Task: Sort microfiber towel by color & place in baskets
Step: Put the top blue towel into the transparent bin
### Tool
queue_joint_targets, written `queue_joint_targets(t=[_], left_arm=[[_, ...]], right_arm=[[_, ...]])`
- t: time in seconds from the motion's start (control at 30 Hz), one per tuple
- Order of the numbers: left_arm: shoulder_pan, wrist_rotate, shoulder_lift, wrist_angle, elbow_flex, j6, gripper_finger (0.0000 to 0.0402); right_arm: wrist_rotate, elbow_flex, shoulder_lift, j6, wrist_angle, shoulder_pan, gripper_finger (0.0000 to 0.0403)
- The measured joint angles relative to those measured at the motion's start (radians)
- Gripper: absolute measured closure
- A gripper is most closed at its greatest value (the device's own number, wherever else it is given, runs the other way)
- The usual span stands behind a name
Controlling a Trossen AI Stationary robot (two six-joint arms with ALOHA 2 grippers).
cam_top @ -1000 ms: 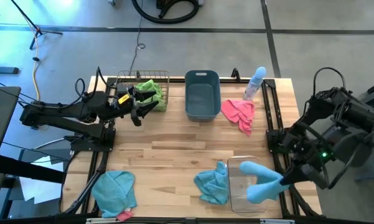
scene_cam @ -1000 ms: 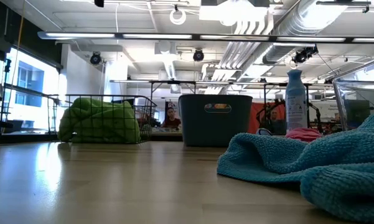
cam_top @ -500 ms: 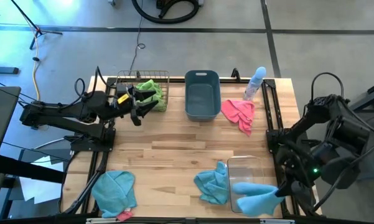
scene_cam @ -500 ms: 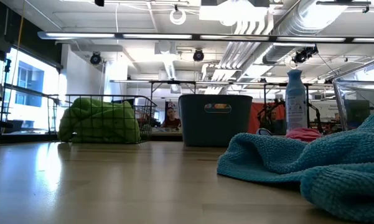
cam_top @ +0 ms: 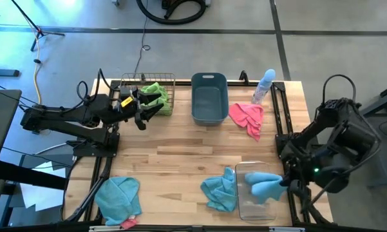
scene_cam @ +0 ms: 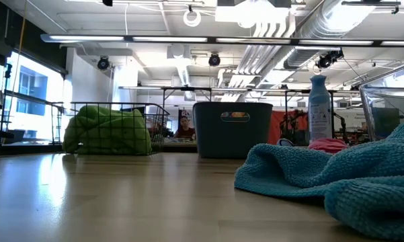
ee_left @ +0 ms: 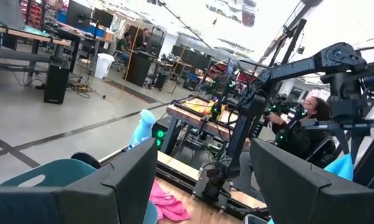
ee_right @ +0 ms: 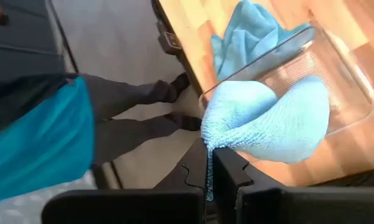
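Note:
My right gripper (cam_top: pixel 284 187) is shut on a light blue microfiber towel (cam_top: pixel 264 185) over the clear bin (cam_top: pixel 254 209) at the near right. A second blue towel (cam_top: pixel 217 191) lies on the table against that bin. A third (cam_top: pixel 119 195) lies at the near left with a pink scrap (cam_top: pixel 130 223). A pink towel (cam_top: pixel 246 118) lies beside the grey-blue tub (cam_top: pixel 209 96). A green towel (cam_top: pixel 156 96) lies in the wire basket (cam_top: pixel 148 80). My left gripper (cam_top: pixel 147 109) waits open next to that basket. My right gripper pinches a bunched end of the light blue towel (ee_right: pixel 209 144) between its two fingers (ee_right: pixel 227 168). The fingers come slanting down from the table's right side. The towel hangs in a slack bundle (ee_right: pixel 271 121) beyond the fingertips, over the clear bin (ee_right: pixel 336 74); whether it touches the bin I cannot tell.
A pale blue spray bottle (cam_top: pixel 264 85) stands at the far right, next to the pink towel. The middle of the wooden table (cam_top: pixel 180 154) is bare. Black frame rails (cam_top: pixel 278 122) run along the table's left and right edges.
My right gripper has sunk and tipped farther downward over the clear bin, staying shut. The blue towel swung toward the near edge, then came back, and now hangs more bunched over the bin.

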Motion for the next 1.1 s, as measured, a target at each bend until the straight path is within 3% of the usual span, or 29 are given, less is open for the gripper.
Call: queue_joint_targets(t=[0.2,0.5,0.87,1.1], left_arm=[[0.013,0.0,0.0,0.0,0.0,0.002,0.0156],[0.045,0.0,0.0,0.01,0.0,0.001,0.0156],[0.048,0.0,0.0,0.031,0.0,-0.001,0.0156],[0.048,0.0,0.0,0.032,0.0,0.0,0.0156]], right_arm=[[-0.058,-0.089,0.002,-0.108,0.125,-0.049,0.0403],[-0.06,-0.207,0.0,-0.274,0.351,-0.106,0.0403],[-0.09,-0.36,-0.122,-0.069,0.277,-0.029,0.0403],[-0.187,-0.604,-0.171,-0.186,0.414,-0.036,0.0403]])
